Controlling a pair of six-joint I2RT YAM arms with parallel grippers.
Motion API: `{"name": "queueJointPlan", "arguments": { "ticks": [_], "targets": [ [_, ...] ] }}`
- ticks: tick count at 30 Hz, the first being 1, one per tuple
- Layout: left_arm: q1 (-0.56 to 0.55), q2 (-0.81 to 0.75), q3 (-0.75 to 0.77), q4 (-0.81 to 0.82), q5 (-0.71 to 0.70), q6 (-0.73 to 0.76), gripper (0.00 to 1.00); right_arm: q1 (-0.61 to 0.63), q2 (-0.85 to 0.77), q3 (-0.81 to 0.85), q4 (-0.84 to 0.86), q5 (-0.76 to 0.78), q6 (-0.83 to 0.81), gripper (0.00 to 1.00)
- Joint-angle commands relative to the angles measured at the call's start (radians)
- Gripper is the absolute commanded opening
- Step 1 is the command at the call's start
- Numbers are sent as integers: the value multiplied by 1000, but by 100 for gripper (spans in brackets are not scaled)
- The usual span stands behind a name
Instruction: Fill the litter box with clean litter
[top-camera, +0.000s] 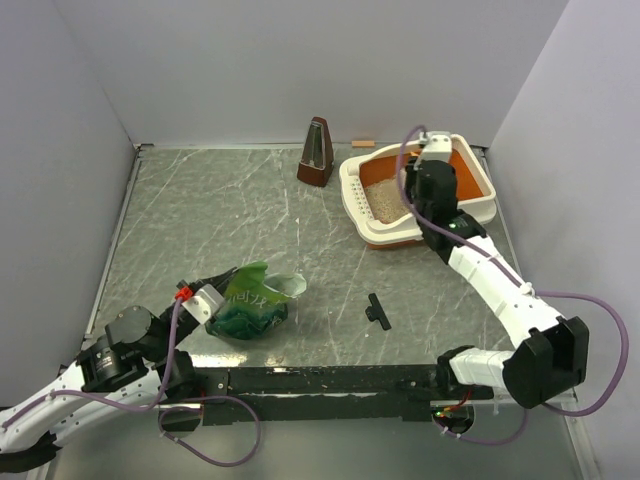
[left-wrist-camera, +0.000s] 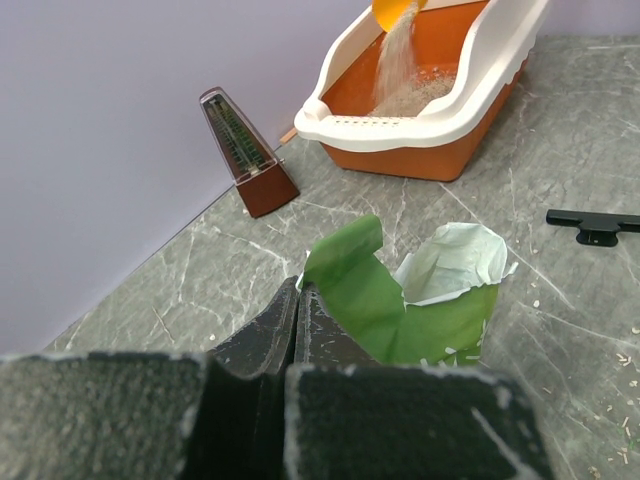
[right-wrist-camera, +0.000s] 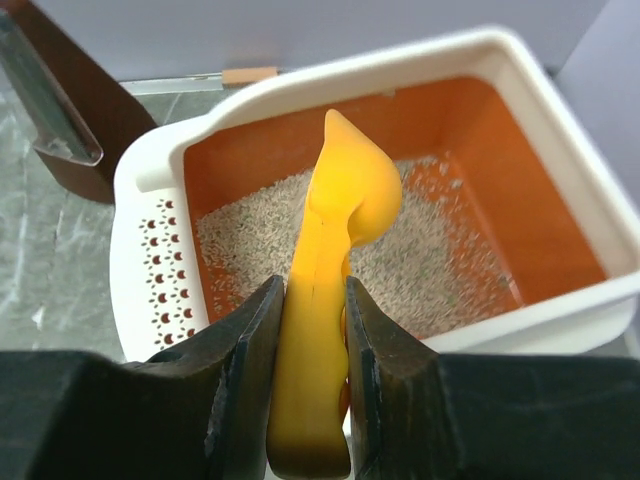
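The litter box (top-camera: 478, 208), cream outside and orange inside, stands at the far right of the table; it also shows in the left wrist view (left-wrist-camera: 440, 115) and the right wrist view (right-wrist-camera: 150, 265). Clean litter (right-wrist-camera: 250, 230) covers part of its floor (top-camera: 385, 198). My right gripper (right-wrist-camera: 310, 300) is shut on the handle of an orange scoop (right-wrist-camera: 335, 260), held tilted over the box (top-camera: 432, 170). A stream of litter (left-wrist-camera: 397, 55) falls from the scoop (left-wrist-camera: 392, 12). My left gripper (left-wrist-camera: 296, 298) is shut on the edge of the crinkly green bag (left-wrist-camera: 400, 300), which lies open near front left (top-camera: 250, 303).
A brown metronome (top-camera: 317, 152) stands at the back, left of the box. A small black clip (top-camera: 377, 311) lies at front centre. A small wooden piece (top-camera: 362, 143) lies by the back wall. Walls enclose the table on three sides.
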Motion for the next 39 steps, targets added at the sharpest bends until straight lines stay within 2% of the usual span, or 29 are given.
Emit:
{"name": "queueJointPlan", "arguments": {
  "ticks": [1,10,14,16,17,21,25,28,31,39],
  "targets": [
    [-4,18,5,6,2,-23,1,128,1,81,72,231,-260,0],
    [-2,47,16,8,15,-29,1,252,22,155,40,407,-469,0],
    [-4,60,22,4,22,-29,1,263,51,193,-43,410,-471,0],
    [-2,66,26,3,25,-32,1,271,56,227,-121,397,-419,0],
    [-2,67,26,3,27,-32,1,278,41,245,-173,356,-362,0],
    [-4,80,30,4,34,-38,1,283,-73,311,-348,25,-106,0],
    [-2,90,36,6,45,-45,1,281,-79,438,-536,-216,75,0],
    [-4,83,34,11,39,-48,1,284,-47,532,-652,-397,153,0],
    [-2,81,37,9,19,-51,1,283,-45,552,-713,-549,226,0],
    [-2,75,48,12,-7,-62,1,281,-15,603,-859,-832,335,0]
  ]
}}
